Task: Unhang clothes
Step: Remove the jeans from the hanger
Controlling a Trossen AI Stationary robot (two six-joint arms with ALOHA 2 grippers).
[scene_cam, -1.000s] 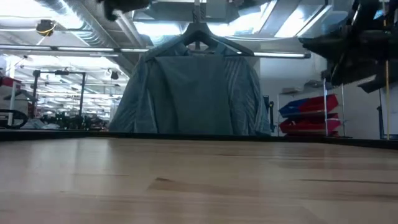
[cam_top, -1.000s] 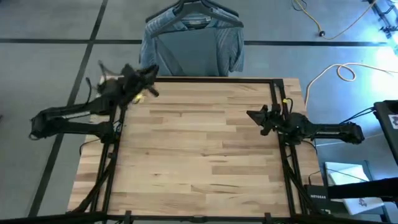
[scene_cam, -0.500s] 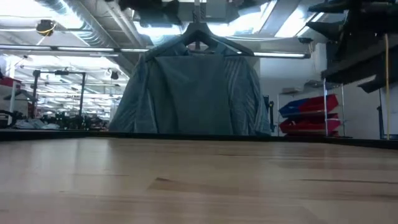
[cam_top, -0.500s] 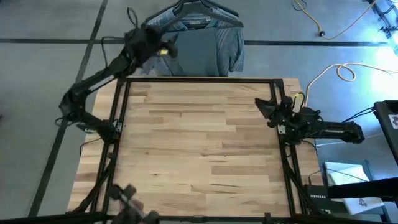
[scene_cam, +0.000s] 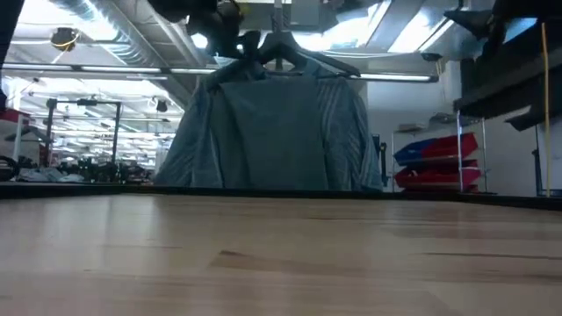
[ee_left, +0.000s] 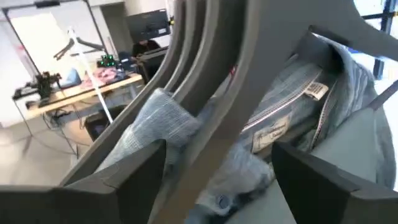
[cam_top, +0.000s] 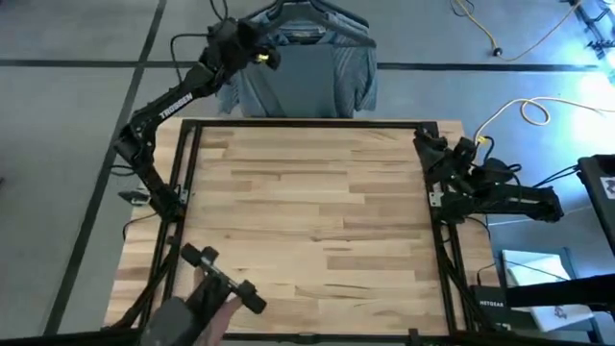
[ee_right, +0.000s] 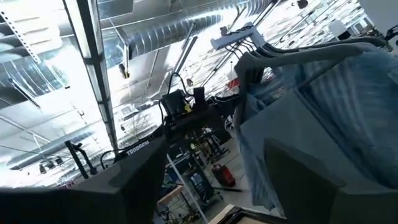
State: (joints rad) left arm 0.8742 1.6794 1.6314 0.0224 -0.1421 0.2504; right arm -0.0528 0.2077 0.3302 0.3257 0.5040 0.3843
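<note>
Wooden table (cam_top: 307,221) | striped shirt (cam_top: 351,67) hanging beyond | left fingers (ee_left: 130,180) apart astride hanger (ee_left: 217,93); right's unclear

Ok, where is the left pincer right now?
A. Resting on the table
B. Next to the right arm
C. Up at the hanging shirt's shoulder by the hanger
C: the left pincer is at the striped shirt's shoulder beside the hanger; the right pincer waits at the table's far right corner.

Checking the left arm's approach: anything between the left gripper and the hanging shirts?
Nothing visible. The left gripper is already at the left shoulder of the striped shirt, beside the hanger; in the left wrist view its open fingers frame the collar directly. The right gripper waits at the table's right edge.
</note>
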